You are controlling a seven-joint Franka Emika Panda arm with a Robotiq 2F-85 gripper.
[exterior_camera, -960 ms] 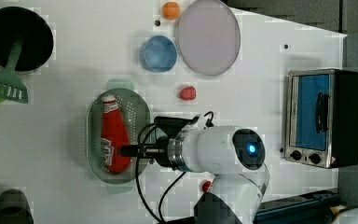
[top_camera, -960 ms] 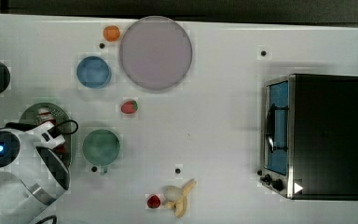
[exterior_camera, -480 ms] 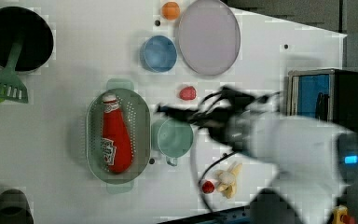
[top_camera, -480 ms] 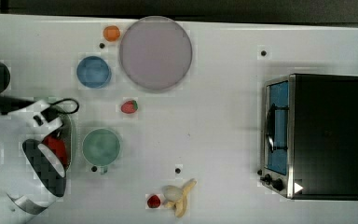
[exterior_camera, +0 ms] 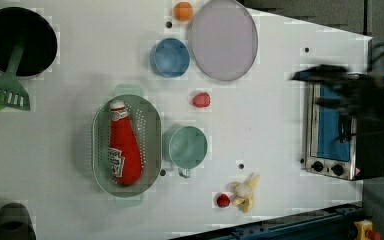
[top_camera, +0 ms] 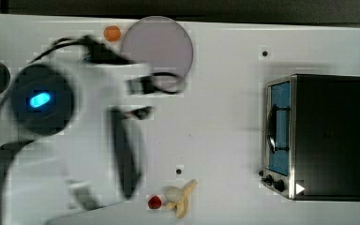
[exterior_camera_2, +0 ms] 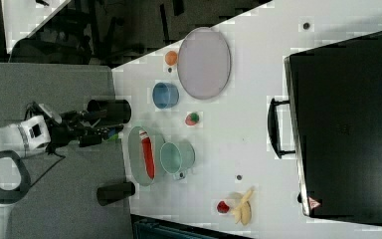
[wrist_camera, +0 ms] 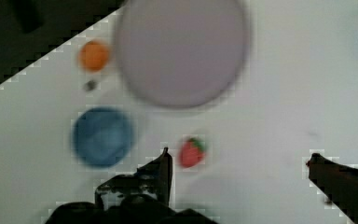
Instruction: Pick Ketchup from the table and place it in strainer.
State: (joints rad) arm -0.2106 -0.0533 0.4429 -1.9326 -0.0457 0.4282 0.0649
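The Ketchup, a red bottle with a white cap, lies on its side inside the pale green oval strainer; the right view shows the Ketchup in the strainer too. My gripper is open in the wrist view, with nothing between its dark fingers. Under it are bare table and a strawberry close to one finger. In the left view my arm is a blur over the toaster oven, far from the strainer. In the top view the arm covers the table's left part.
A toaster oven stands at the left view's right. A lilac plate, blue bowl, orange, green cup, banana and small red fruit are spread around. A black pan with a green spatula sits at the left view's upper left.
My gripper has left the Ketchup lying in the strainer. The arm has swung away toward the left view's right, from beside the strainer to over the oven.
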